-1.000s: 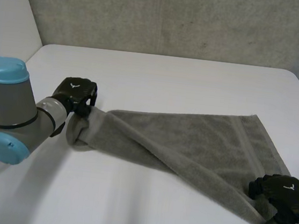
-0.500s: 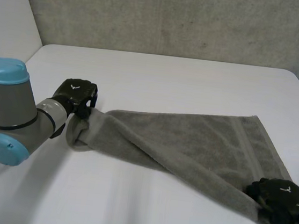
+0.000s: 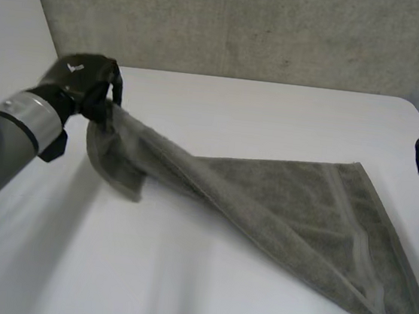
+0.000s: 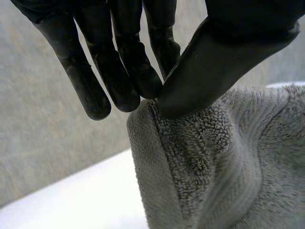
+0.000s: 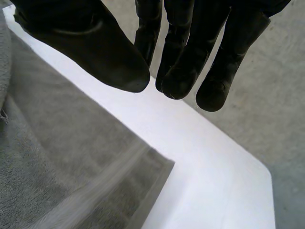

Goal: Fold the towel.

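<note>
While the left hand (image 3: 82, 80) pinches it, the towel (image 3: 287, 204) seemingly slants rightward.

Surface (image 3: 275, 115): white, matte, smooth, with rounded far corners; it runs out past the near edge of the head view.
Back wall (image 3: 247, 25): grey, rough and speckled, much like concrete; it stands close behind the surface's far edge.
Side panel (image 3: 14, 13): plain white, slanting, at the far left beside the back wall.
Light: soft and even, with faint blurred shadows on the surface and no glare.
Beyond the corner, right wrist view: mottled grey area (image 5: 279, 71); wall or floor, cannot tell.
</note>
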Controlling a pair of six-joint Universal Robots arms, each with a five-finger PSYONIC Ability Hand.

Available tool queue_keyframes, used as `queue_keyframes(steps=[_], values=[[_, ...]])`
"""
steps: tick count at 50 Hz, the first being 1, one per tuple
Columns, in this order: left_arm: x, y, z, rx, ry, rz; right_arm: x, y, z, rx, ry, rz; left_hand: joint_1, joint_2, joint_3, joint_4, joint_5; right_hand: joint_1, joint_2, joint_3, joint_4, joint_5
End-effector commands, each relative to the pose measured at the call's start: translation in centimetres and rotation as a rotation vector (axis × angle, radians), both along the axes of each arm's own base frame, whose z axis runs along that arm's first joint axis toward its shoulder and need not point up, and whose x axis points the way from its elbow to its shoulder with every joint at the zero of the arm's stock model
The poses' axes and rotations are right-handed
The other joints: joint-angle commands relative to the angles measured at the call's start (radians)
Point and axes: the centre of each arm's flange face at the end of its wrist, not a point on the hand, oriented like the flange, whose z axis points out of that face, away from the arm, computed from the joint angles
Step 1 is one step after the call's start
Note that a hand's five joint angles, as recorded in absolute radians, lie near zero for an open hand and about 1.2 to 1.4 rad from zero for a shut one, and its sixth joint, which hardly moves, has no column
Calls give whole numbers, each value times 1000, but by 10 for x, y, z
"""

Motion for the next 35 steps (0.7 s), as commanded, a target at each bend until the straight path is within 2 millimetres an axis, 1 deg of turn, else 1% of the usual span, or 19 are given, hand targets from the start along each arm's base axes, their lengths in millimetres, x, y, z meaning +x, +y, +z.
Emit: queue_keyframes(steps=[1,2,3,4,5,7,8,10,11,12,13,15,16,18,21,23,29,35], values=[[5,3,-6,32,21,0,16,8,-36,136,-25,64,133,49,100,40,95,-675,-529,-945,-941,-975],[6,2,-17,65,11,7,21,10,-50,175,-21,88,133,49,100,40,95,-792,-645,-1062,-1057,-1092],[6,2,-17,65,11,7,21,10,-50,176,-21,88,133,49,100,40,95,-794,-647,-1063,-1059,-1093],[6,0,-31,103,-3,9,25,13,-64,215,-13,111,133,49,100,40,95,-794,-647,-1063,-1059,-1094],[6,0,-31,103,-3,9,25,13,-64,215,-13,112,133,49,100,40,95,-794,-647,-1063,-1059,-1094],[5,-4,-48,149,-16,9,31,24,-88,277,22,154,133,49,100,40,95,-788,-641,-1057,-1053,-1088],[5,-4,-48,149,-16,9,31,24,-89,277,22,154,133,49,100,40,95,-788,-641,-1057,-1053,-1088],[4,-5,-57,171,-25,9,33,32,-109,333,43,175,133,49,100,40,95,-753,-606,-1022,-1018,-1053],[4,-5,-57,171,-25,9,33,32,-109,334,43,176,133,49,100,40,95,-752,-606,-1022,-1017,-1052],[4,-8,-60,174,-26,10,33,35,-118,362,42,179,133,49,100,40,95,-744,-597,-1013,-1009,-1044],[4,-8,-60,174,-26,10,33,35,-118,363,42,179,133,49,100,40,95,-744,-597,-1013,-1009,-1044],[3,-15,-65,172,-27,13,34,44,-130,399,30,180,133,49,100,40,95,-697,-550,-966,-962,-997],[3,-15,-65,172,-27,13,34,44,-130,399,30,180,133,49,100,40,95,-697,-550,-966,-962,-997],[5,-22,-66,164,-23,24,36,51,-138,413,23,179,133,49,100,40,95,-662,-515,-931,-927,-962],[8,-26,-66,164,-22,35,36,54,-141,410,24,179,133,49,100,40,95,-647,-500,-916,-912,-947],[18,-35,-69,172,-21,67,37,58,-145,402,28,176,133,49,100,40,95,-591,-444,-861,-856,-891],[22,-38,-71,178,-20,76,38,63,-146,372,37,177,133,49,100,40,95,-582,-435,-852,-847,-882],[22,-36,-75,189,-21,76,39,64,-151,344,46,176,133,49,100,40,95,-491,-344,-761,-756,-791]])
